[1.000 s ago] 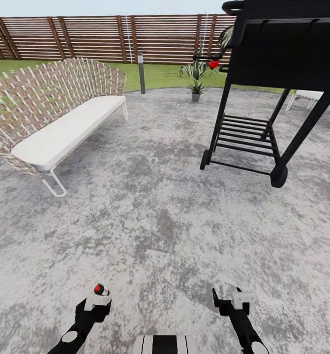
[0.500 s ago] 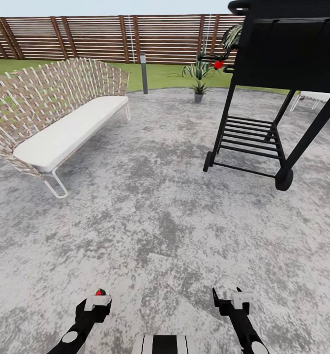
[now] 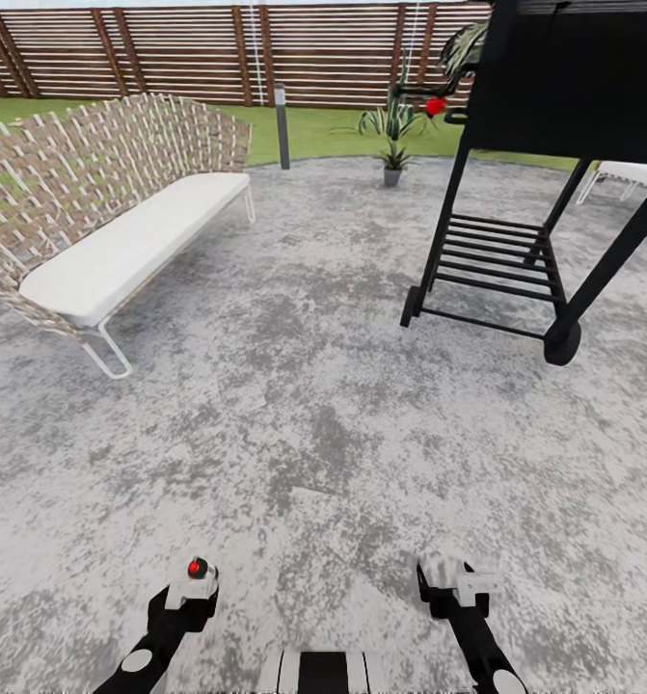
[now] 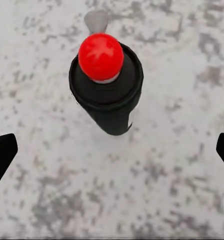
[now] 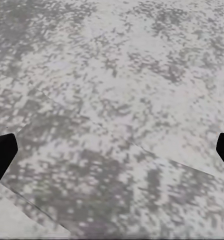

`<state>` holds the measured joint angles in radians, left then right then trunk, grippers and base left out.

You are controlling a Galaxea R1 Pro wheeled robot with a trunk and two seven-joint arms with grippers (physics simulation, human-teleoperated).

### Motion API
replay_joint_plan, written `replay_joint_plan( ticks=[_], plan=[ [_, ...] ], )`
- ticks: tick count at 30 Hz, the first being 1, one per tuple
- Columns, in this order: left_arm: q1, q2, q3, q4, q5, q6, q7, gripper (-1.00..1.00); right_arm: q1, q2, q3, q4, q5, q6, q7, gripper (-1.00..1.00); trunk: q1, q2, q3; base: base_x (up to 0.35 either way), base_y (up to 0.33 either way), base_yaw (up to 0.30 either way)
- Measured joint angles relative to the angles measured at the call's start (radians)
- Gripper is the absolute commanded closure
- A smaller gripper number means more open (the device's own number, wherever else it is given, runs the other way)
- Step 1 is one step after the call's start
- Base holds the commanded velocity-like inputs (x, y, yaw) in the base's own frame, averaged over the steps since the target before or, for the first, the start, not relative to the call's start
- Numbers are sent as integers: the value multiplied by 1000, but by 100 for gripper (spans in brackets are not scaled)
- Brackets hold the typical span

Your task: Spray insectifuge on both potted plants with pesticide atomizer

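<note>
Currently the atomizer [image 4: 106,85], red cap up, sits between the left gripper's [image 3: 194,590] fingers; whether they clamp it, I cannot tell. Right gripper [image 5: 112,150]: jaws wide, nothing between them, over patio [image 3: 294,386]. One potted plant [image 3: 392,159] stands left of the grill [image 3: 554,116], at the lawn edge.

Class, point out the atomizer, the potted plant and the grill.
Atomizer [image 4: 101,56]: left wrist view, its red cap.
Potted plant [image 3: 392,175]: head view, its grey pot.
Grill [image 3: 579,82]: head view, its black body.
</note>
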<state>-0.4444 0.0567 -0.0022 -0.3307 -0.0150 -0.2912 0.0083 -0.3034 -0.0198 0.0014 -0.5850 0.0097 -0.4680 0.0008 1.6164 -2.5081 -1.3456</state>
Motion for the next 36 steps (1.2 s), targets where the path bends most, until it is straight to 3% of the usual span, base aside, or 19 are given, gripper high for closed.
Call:
replay_joint_plan(
  ticks=[6, 13, 36],
  plan=[
    [0, 0, 1, 0, 1, -1, 0, -100, 0, 0, 0, 0, 0, 0, -1, -100, 3, -1, -32, 0, 0, 70],
    [0, 0, 1, -2, 1, -2, 0, -100, 0, 0, 0, 0, 0, 0, 0, -100, 3, -1, -43, 0, 0, 57],
    [0, -2, 1, -5, -3, -2, 0, -100, -1, 0, 0, 0, 0, 0, -2, -100, 3, -1, -46, 53, 0, 2]
  ],
)
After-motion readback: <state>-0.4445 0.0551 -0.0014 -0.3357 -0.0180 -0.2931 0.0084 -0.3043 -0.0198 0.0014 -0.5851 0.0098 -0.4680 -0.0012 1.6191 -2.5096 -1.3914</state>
